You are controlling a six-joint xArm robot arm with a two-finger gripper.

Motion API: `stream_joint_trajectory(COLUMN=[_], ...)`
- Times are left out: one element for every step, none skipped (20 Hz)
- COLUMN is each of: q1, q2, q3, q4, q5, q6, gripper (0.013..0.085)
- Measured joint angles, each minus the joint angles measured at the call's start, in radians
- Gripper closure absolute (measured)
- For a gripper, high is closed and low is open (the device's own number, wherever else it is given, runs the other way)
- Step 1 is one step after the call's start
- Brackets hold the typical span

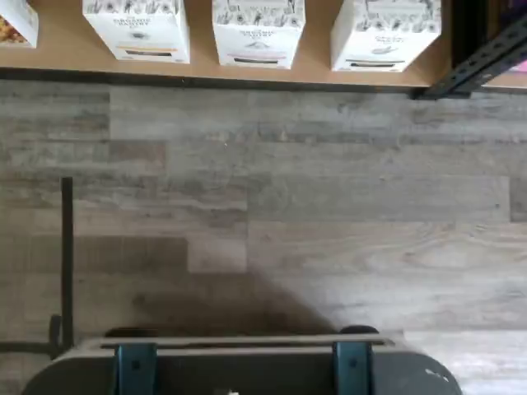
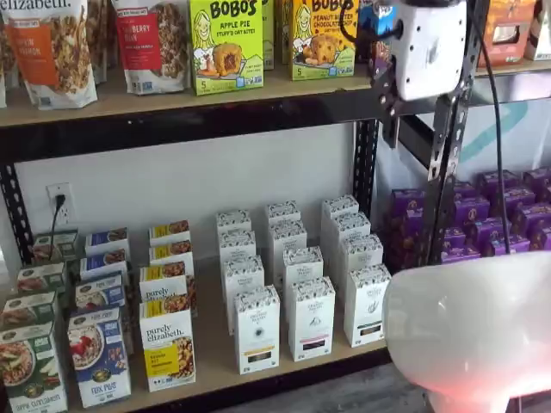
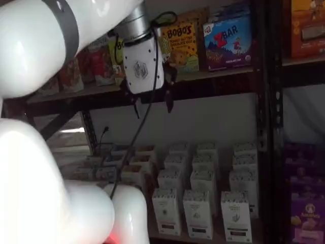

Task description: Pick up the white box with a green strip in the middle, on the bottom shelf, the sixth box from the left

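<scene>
Three columns of white cartons (image 2: 310,317) stand on the bottom shelf (image 2: 215,357), four deep each, twelve altogether.

The bottom shelf (image 2: 215,344) is a pale wooden board with a black front rail. On it stand three columns of tall white cartons. The white box (image 2: 368,305) with a dark green band stands at the front of the column at 3 o'clock. At 9 o'clock of it stand the carton with a greyish band (image 2: 311,318) and the carton with an orange-yellow band (image 2: 257,329). Colourful cereal boxes (image 2: 99,354) stand further toward 9 o'clock.
</scene>
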Motion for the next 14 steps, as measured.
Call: stream_joint_trajectory(q1=[-0.011, -0.019, -0.024, -0.029, -0.033, -0.040, -0.054, -0.067, -0.078, -0.082, -0.090, -0.100, -0.108, -0.114], q2=[-0.004, -0.007, -0.010, -0.011, -0.012, -0.014, -0.016, -0.016, -0.012, -0.007, -0.001, 0.005, 0.014, 0.025], q3=[0.029, 0.055, 0.085, 0.110, 0.142, 0.173, 0.204, 0.232, 0.261, 0.285, 0.310, 0.335, 0.361, 0.382], q4=[0.003, 0.005, 0.001, -0.002, -0.009, -0.011, -0.002, 0.009, 0.013, 0.006, 0.004, 0.007, 0.005, 0.006], q5=[-0.029, -0.055, -0.086, -0.112, -0.146, -0.181, -0.218, -0.251, -0.288, -0.318, -0.352, -0.389, -0.429, -0.463], q6=[-0.009, -0.017, -0.021, -0.024, -0.026, -0.032, -0.044, -0.057, -0.067, -0.069, -0.075, -0.085, -0.090, -0.096], gripper=[0.0130, 0.0130, 0.0130, 0.0130, 0.0130, 0.0130, 0.0130, 0.0130, 0.0130, 0.0130, 0.0130, 0.0130, 0.0130, 0.0130])
